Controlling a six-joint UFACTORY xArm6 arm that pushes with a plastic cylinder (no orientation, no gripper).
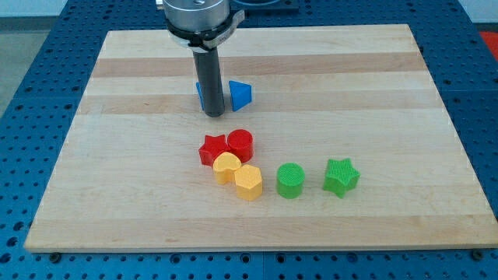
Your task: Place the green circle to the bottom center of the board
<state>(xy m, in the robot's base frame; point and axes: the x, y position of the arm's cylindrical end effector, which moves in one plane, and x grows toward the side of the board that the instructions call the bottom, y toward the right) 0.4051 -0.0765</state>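
The green circle [291, 180] is seen standing in the lower middle of the frame on the wooden table [140, 202], just left of the green star [341, 176] and right of the yellow hexagon [248, 182]. No hand is fitted: the tip [213, 114] is placed in the upper middle of the frame, beside blue blocks [240, 94], well above the red star [212, 149], red circle [240, 144] and yellow heart [227, 166].

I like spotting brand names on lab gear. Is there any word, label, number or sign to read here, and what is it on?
No readable text in this view.
Wooden board: bare wood grain, no markings.
Green circle and the other coloured blocks: plain, no lettering.
Dark rod, ending in my tip beside the blue blocks: no label visible.
Blue perforated table: only holes.
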